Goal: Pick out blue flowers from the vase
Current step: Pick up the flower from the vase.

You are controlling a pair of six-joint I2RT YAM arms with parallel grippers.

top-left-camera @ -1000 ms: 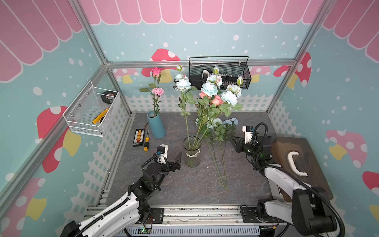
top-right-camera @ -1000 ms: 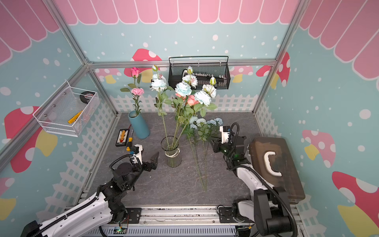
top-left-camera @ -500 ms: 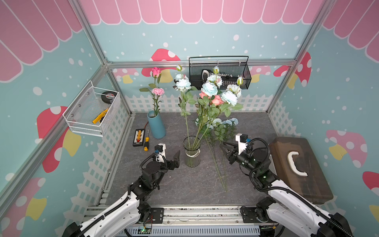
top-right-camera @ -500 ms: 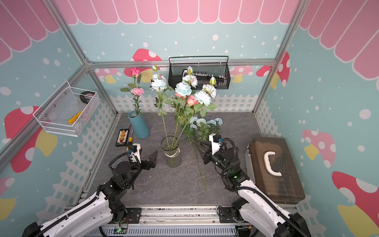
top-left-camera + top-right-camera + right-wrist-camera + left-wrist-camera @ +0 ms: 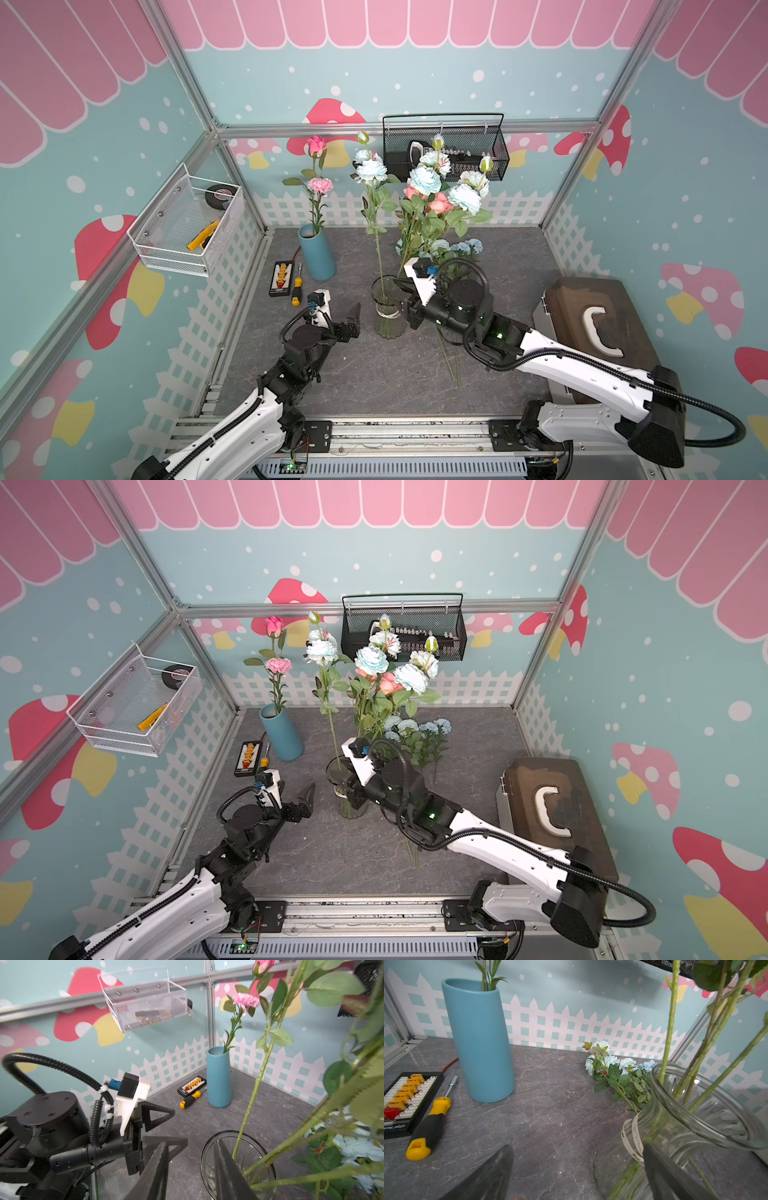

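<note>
Poised part-open, empty right end effector (image 5: 191,1147) at vase (image 5: 387,324) rim for blue flowers (image 5: 424,180); left end effector (image 5: 579,1148) wide-open alongside, touching nothing.

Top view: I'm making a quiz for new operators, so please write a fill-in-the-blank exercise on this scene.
1. The pink carnation stands in the ___ ceramic vase.
2. A bunch of blue flowers lies on the ___, beside the glass vase.
3. The black tape roll sits in the ___ wire basket.
4. The left claw is ___.
Missing words: blue; table; white; open.
</note>
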